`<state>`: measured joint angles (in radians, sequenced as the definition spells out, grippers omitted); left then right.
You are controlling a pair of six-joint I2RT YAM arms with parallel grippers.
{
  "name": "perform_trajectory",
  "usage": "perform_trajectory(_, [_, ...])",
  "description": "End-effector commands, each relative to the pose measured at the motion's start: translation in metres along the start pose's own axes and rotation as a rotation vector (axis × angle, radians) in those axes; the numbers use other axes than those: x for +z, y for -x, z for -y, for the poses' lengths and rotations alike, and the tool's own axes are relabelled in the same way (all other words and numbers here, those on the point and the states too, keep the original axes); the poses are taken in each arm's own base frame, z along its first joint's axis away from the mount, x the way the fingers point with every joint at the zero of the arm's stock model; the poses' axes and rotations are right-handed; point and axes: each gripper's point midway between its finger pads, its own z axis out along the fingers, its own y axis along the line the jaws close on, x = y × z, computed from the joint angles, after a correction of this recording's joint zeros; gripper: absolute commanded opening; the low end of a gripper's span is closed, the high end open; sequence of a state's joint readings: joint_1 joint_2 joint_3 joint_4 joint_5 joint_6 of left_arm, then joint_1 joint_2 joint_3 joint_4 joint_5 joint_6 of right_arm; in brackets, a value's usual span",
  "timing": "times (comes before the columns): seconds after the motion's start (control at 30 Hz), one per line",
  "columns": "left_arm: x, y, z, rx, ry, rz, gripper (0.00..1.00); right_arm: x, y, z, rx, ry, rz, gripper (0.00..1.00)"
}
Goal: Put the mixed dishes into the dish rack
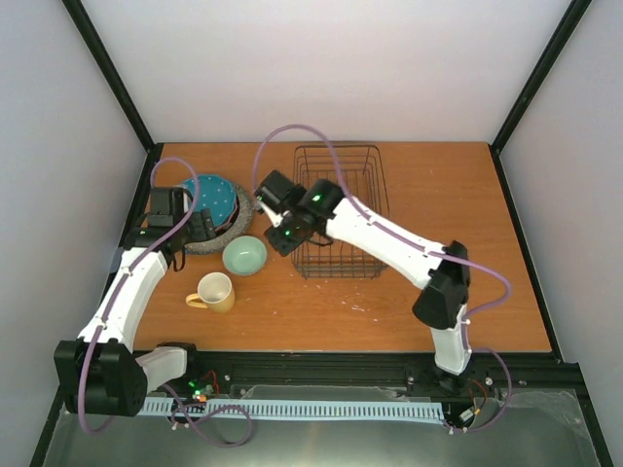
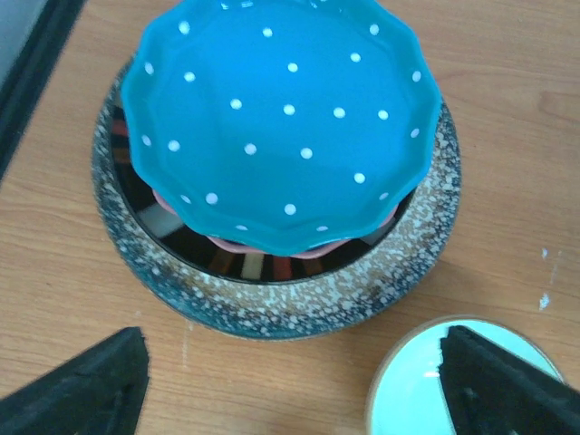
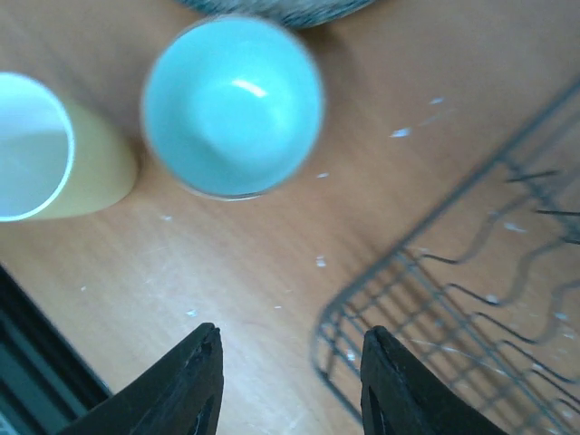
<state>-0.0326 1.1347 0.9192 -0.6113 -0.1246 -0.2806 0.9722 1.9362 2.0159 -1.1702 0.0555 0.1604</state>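
Top view, dishes: your bowl (image 1: 244,256) sits on the table, outside the dish rack (image 1: 362,175), which stands just right of it. The mug (image 1: 216,291) is near-left of the bowl. The blue plate (image 1: 214,197) lies on the grey plate (image 1: 229,233), just behind the bowl.
Top view, arms: your left gripper (image 1: 204,226) hangs left of the bowl, and your right gripper (image 1: 279,240) just right of it.
Left wrist: fingers spread wide, holding nothing. Up-left of the bowl, the blue plate lies over a pink plate (image 2: 272,246).
Right wrist: fingers partly apart and empty, below the bowl. The mug is to the bowl's left, the rack corner lower right.

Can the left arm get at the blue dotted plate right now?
Probably yes: the blue dotted plate sits uncovered, uppermost over the grey speckled plate, and the left tool hangs open close by with nothing between.
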Motion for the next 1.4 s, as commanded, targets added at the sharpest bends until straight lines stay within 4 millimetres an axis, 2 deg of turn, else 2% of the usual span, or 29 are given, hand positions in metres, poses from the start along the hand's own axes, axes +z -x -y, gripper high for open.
perform_trajectory(0.0, [0.005,-0.012,0.006,0.053,-0.035,-0.078,0.81,0.013,0.006,-0.030,-0.043,0.098,-0.011,0.43])
perform_trajectory(0.07, [0.007,-0.014,0.006,0.054,-0.037,-0.086,0.75,0.020,0.007,-0.034,-0.055,0.107,-0.029,0.43])
perform_trajectory(0.17, [0.006,-0.009,0.005,0.041,-0.024,-0.074,0.72,0.033,0.006,-0.039,-0.097,0.080,-0.062,0.43])
perform_trajectory(0.2, [0.005,-0.008,0.004,0.035,-0.018,-0.067,0.73,0.042,0.001,-0.039,-0.108,0.063,-0.086,0.43])
perform_trajectory(0.57, [-0.001,-0.007,-0.009,0.020,0.042,-0.028,0.84,0.099,0.009,-0.045,-0.080,0.039,-0.129,0.45])
perform_trajectory(0.7, [-0.002,-0.007,-0.008,0.017,0.035,-0.020,0.87,0.114,0.015,-0.044,-0.080,0.019,-0.110,0.48])
perform_trajectory(0.93, [0.000,-0.005,-0.006,0.022,0.021,-0.015,0.88,0.135,0.014,-0.038,-0.084,-0.023,-0.116,0.56])
perform_trajectory(1.37, [0.001,-0.006,-0.003,0.030,0.005,-0.008,0.88,0.176,-0.002,-0.028,-0.046,-0.064,-0.180,0.54])
